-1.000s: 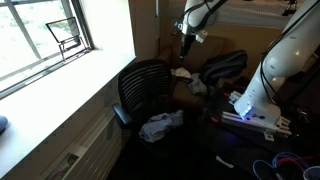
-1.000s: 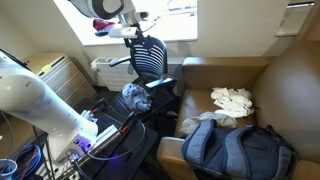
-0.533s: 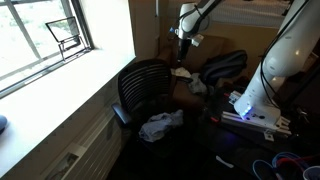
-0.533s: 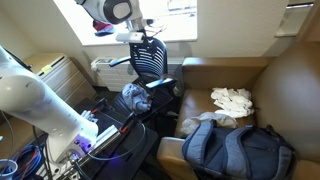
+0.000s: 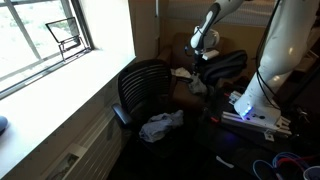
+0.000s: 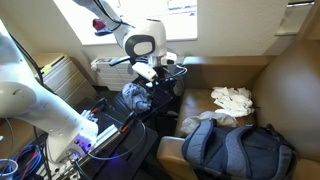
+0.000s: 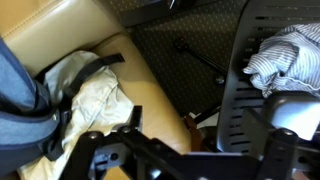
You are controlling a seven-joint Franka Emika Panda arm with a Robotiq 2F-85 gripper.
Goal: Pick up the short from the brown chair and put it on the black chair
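Observation:
The cream shorts lie crumpled on the seat of the brown chair, beside a dark blue backpack. In the wrist view the shorts lie left of centre, partly under a backpack strap. My gripper is open and empty, with its fingers spread wide. It hangs above the gap between the brown chair and the black chair. In both exterior views the gripper is near the brown chair's edge. The black mesh chair holds a striped grey cloth.
The window sill and wall run beside the black chair. The robot's base stands on a low stand with cables beside it. The backpack fills part of the brown chair.
My arm has swung down and across from high above the black chair toward the brown chair. The shorts and the striped cloth have not moved.

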